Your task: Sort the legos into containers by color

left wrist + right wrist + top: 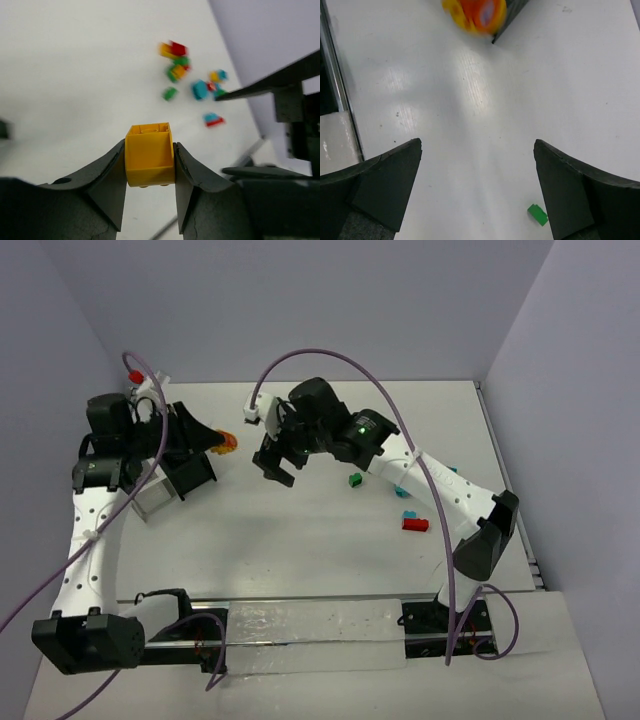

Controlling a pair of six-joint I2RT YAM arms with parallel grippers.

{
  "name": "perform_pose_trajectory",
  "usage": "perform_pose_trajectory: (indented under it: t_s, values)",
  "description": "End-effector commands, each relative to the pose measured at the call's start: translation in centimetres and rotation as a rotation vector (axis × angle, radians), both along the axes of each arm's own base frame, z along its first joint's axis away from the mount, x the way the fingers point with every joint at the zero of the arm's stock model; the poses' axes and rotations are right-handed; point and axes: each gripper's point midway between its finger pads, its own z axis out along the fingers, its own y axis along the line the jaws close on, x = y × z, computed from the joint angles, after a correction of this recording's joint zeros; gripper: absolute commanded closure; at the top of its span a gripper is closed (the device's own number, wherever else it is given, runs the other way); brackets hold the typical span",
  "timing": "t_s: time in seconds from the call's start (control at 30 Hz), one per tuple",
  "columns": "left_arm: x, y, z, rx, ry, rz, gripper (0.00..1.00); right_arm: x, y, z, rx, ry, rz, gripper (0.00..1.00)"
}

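My left gripper point(215, 439) is shut on a yellow lego point(228, 443), held off the table at the back left. In the left wrist view the yellow lego point(149, 155) fills the gap between the fingers point(107, 172). My right gripper point(277, 466) hangs open over the table's middle with nothing in it point(477, 145). Beneath it lies a green lego point(537, 214). More legos, blurred, lie in a pile point(190, 75). A green lego point(354, 479), a teal lego point(408, 514) and a red lego point(415, 524) show beside the right arm. The containers, a black one point(192, 478) and a white one point(152, 498), stand under the left arm.
The right arm's forearm point(430, 480) crosses the table's right half and hides part of the lego pile. A blurred orange-yellow shape point(475, 12) at the top of the right wrist view is the brick in the left gripper. Walls close in the table at the back and sides.
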Motion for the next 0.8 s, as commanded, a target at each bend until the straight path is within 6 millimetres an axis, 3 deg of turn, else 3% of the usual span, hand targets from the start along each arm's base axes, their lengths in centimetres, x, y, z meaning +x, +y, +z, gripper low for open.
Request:
perform_pose_trajectory:
  t_s: [0.0,0.17,0.23,0.3,0.47,0.6,0.77]
  values:
    - [2.0,7.9,-0.7,0.345,-0.069,0.18,1.0,2.2,-2.4,1.7,0.103,0.04,-0.066,0.0]
    - [4.8,14.7,-2.1,0.502,-0.008,0.335,1.0,5.0,-5.8,-0.4,0.121,0.097,-0.144,0.0]
    - [6.0,16.5,-1.7,0.533,-0.004,0.385,1.0,5.5,-6.7,-0.9,0.122,0.105,-0.161,0.0]
    - [7.9,19.2,-2.7,0.561,0.035,0.451,1.0,5.9,-7.8,-2.2,0.111,0.127,-0.181,0.0]
    - [10.0,25.5,-3.5,0.62,0.087,0.615,1.0,6.8,-9.4,-3.8,0.098,0.148,-0.217,0.0]
    - [10.9,28.6,-5.1,0.658,0.144,0.683,1.0,7.5,-10.3,-4.8,0.099,0.17,-0.236,0.0]
    - [12.0,30.5,-6.4,0.701,0.157,0.711,1.0,8.1,-10.9,-6.0,0.104,0.192,-0.247,0.0]
